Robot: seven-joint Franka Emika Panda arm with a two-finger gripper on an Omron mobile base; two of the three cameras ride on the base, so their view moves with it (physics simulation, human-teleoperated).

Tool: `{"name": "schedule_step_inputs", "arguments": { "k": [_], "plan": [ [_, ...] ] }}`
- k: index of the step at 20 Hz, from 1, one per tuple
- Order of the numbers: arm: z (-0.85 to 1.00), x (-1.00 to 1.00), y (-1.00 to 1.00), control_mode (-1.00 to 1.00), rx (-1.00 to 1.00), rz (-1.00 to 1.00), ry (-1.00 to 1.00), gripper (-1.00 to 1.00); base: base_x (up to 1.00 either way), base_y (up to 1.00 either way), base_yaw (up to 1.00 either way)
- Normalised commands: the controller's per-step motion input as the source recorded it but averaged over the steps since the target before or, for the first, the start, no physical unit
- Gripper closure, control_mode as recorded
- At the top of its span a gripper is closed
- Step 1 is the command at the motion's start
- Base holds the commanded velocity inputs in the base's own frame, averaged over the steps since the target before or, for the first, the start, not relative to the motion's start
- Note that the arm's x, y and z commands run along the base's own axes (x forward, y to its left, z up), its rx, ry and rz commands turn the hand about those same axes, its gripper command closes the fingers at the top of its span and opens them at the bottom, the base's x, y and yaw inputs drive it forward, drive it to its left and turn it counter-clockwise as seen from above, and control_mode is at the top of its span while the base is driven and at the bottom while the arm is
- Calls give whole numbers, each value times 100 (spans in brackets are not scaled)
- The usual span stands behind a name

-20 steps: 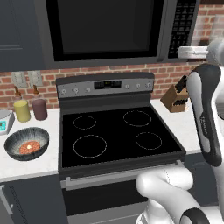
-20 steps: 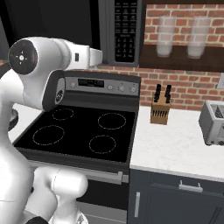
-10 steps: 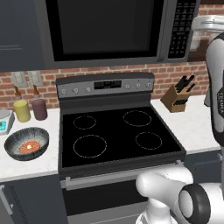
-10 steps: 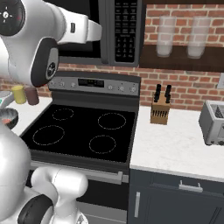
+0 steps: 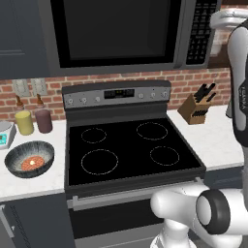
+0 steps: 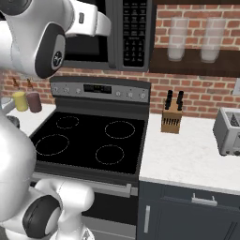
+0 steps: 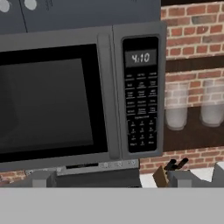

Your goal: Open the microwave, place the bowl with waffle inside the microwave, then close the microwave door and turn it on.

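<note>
Your gripper hangs with fingers spread wide and empty, the shut microwave door ahead and left of them, so drifting right risks poking the keypad while the bowl with waffle waits on the counter.

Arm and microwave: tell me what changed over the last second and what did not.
The arm has swung upward: in the left base view it rose along the right edge, and in the right base view it lifted off the stove toward the microwave. Nothing was gripped or released. The microwave door is still shut, and the bowl with the waffle stays on the counter left of the stove.
</note>
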Motion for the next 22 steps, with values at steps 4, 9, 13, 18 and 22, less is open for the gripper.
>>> {"name": "schedule_step_inputs", "arguments": {
  "k": [4,9,13,18,22],
  "plan": [
    [-31,53,0,-100,0,0,4,-100,0,0,0],
    [-31,53,4,-100,-3,0,7,-100,0,0,0],
    [-13,56,11,-100,-2,0,10,-100,0,0,0],
    [-1,39,2,-100,0,0,4,-100,0,0,0],
    [0,38,0,-100,0,0,0,-100,0,0,0]
  ]
}}
